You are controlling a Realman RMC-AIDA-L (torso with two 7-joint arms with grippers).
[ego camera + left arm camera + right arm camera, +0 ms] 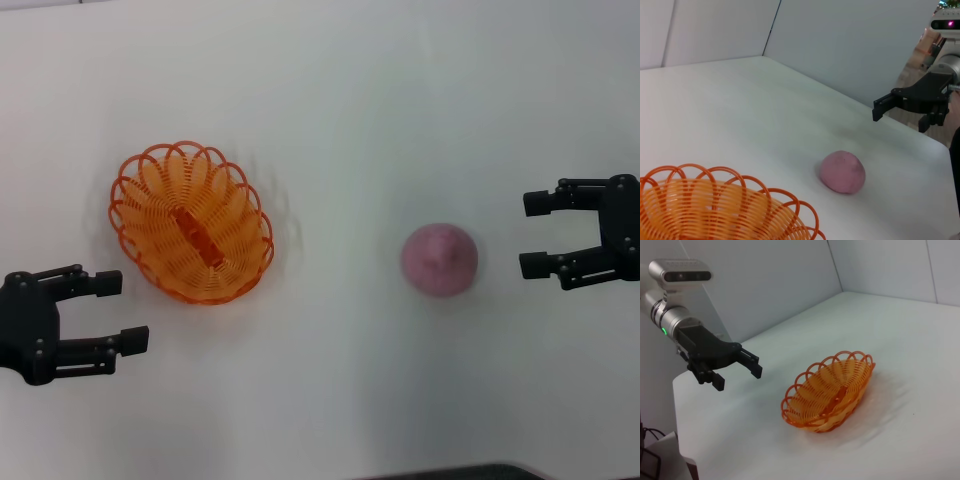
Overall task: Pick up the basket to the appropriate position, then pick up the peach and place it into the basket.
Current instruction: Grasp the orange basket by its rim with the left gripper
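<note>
The basket (192, 223) sat empty on the left of the white table (330, 90), the peach (439, 260) well apart on the right. The left gripper (112, 312) waited just beside the basket, fingers apart, likely for its rim. The right gripper (533, 234) hung near the peach, also spread, touching nothing.

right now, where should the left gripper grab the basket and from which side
Judging by its pose, grip the scalloped rim of the basket on the end nearest the left gripper, coming from the robot's left. The looped wire wall is thin enough to pinch with one finger inside and one outside, and the open gripper already faces that end.
</note>
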